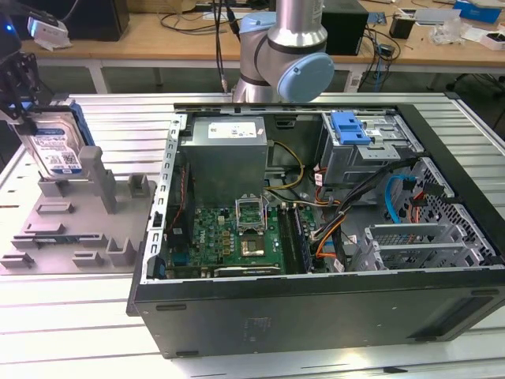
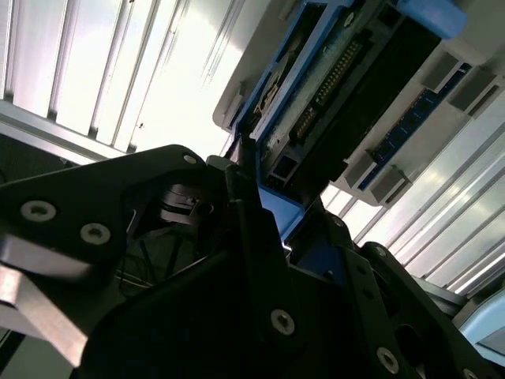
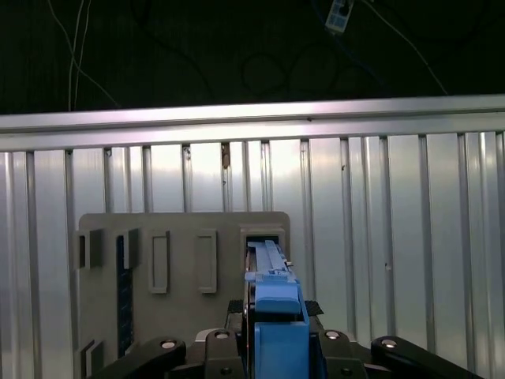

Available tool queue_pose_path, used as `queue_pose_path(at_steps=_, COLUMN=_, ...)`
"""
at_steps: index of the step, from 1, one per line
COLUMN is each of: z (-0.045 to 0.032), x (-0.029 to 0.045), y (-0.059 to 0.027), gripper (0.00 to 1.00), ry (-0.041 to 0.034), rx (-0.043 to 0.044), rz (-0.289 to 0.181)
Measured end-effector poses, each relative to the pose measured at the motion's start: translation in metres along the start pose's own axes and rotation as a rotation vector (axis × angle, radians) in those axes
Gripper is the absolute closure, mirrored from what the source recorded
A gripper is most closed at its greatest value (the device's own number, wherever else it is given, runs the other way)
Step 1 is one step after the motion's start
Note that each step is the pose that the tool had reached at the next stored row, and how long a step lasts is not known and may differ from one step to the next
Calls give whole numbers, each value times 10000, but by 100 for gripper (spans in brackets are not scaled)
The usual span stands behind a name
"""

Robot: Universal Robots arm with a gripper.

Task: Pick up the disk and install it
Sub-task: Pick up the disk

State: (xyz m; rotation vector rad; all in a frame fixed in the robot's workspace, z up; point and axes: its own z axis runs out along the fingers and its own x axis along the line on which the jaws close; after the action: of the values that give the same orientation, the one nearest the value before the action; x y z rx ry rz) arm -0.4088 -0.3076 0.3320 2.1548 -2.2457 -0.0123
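Exterior view: the end effector, at the exterior view's left, is closed on the disk, gripping its blue carrier frame by the upper edge. The disk stands upright, slightly tilted, label showing, over the grey fixture tray on the slatted bench; whether its lower edge is clear of the tray cannot be told. The open computer case lies well apart at the exterior view's right, with a blue bracket atop its metal drive cage. Second wrist view: the disk's connector end faces the camera
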Motion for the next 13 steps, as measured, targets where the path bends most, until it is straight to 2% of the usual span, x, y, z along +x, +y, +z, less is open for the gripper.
queue_pose_path(at_steps=13, z=-209, x=3, y=3, gripper=63, ry=1, rx=1, rz=-1)
